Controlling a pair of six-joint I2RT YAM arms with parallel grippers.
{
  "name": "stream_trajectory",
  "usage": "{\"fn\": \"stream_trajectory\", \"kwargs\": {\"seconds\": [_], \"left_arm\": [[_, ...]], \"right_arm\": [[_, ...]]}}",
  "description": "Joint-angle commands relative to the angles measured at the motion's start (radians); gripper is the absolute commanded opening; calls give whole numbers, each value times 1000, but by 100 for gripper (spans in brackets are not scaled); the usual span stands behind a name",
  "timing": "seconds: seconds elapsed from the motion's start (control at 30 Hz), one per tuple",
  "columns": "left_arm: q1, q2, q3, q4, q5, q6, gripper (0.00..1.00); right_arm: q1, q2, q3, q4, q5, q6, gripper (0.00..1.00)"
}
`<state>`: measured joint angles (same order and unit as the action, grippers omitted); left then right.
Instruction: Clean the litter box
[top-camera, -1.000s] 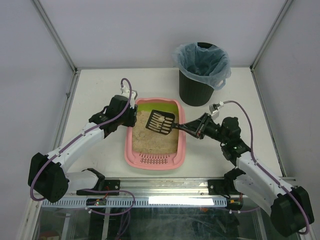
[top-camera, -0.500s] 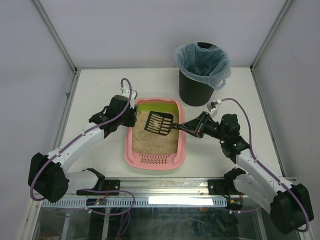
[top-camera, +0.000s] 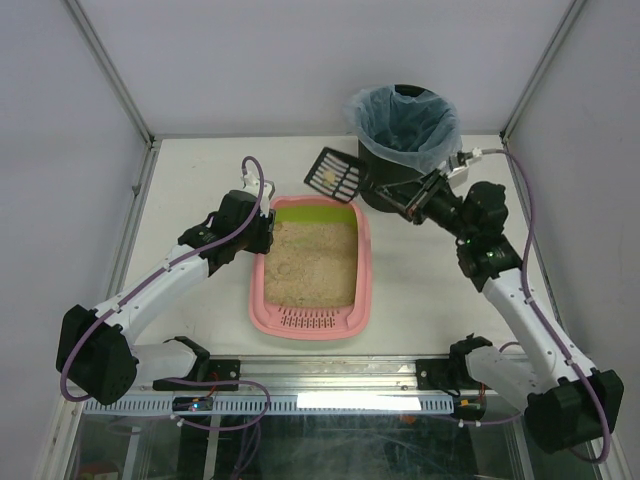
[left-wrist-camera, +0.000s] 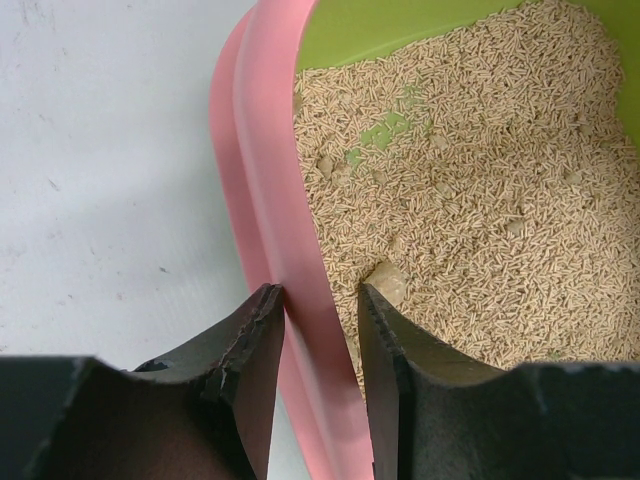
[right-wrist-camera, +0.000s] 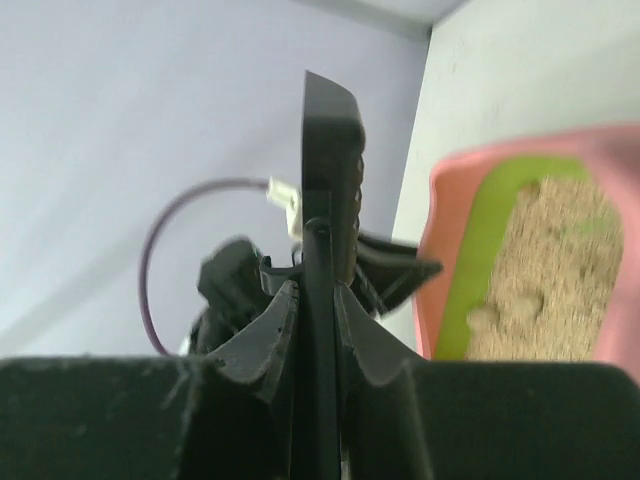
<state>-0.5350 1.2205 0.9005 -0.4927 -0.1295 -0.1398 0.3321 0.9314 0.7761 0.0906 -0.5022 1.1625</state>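
Note:
The pink litter box with lime-green inner wall and beige litter lies mid-table; it also shows in the left wrist view and the right wrist view. My left gripper is part open astride the box's far left rim, one finger outside and one inside. A pale clump lies in the litter beside the inner finger. My right gripper is shut on the handle of the black slotted scoop, held in the air left of the bin with a pale clump in it. In the right wrist view the scoop stands edge-on.
A black cylindrical bin with a pale blue bag stands at the back right, just behind the right gripper. Metal frame posts and white walls bound the table. The slotted grille end of the box faces the near edge.
My right gripper has lifted the scoop out of the litter box and swung it back and up, to the left side of the bin. The left arm has not moved.

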Motion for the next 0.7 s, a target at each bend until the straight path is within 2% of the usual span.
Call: {"fn": "stream_trajectory", "kwargs": {"seconds": [0.0,0.13,0.27,0.33,0.47,0.67], "left_arm": [[-12,-10,5,34,61,1,35],[-11,-17,5,34,68,0,35],[-12,-28,5,34,68,1,35],[-12,-30,3,34,71,1,35],[-11,-32,3,34,82,1,35],[-11,-29,3,33,94,2,35]], "right_arm": [[-125,84,176,-5,11,3,0],[-231,168,326,-72,21,-46,0],[-303,233,434,-169,124,-163,0],[-320,267,479,-210,194,-257,0],[-325,314,504,-183,300,-437,0],[-323,381,559,-148,262,-719,0]]}}
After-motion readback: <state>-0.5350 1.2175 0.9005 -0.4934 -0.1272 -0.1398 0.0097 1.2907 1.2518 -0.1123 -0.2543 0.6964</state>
